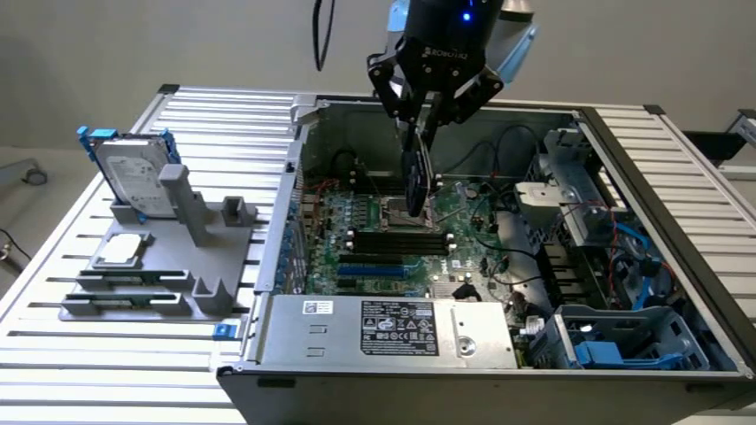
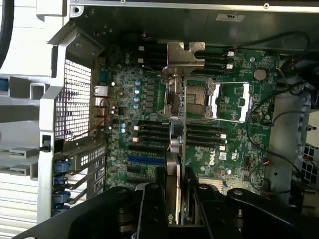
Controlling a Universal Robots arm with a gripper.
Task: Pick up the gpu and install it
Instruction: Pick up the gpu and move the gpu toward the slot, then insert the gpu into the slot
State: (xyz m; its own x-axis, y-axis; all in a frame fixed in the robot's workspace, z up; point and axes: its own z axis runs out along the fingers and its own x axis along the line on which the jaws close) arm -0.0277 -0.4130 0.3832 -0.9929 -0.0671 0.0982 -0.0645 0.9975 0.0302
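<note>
Your gripper (image 1: 422, 121) is clamped on the gpu (image 1: 413, 181), jaws narrow on its upper edge. The card hangs edge-down over the motherboard (image 1: 390, 243) inside the open case (image 1: 661, 168). From the wrist view the card runs edge-on just beside a CPU socket (image 2: 198, 99), its silver bracket (image 2: 185, 54) at the far end. You cannot tell whether it touches the board.

Gripper (image 2: 175, 175) clamped on gpu (image 2: 174, 135), a finger on each face, card seen edge-on, silver end bracket (image 2: 185, 54) at the far end. Card hangs over the green Dell motherboard (image 2: 234, 149), crossing the CPU socket (image 2: 199, 99). Blue slot (image 2: 144, 160) among black slots. Perforated chassis wall (image 2: 75, 99) alongside the board.
</note>
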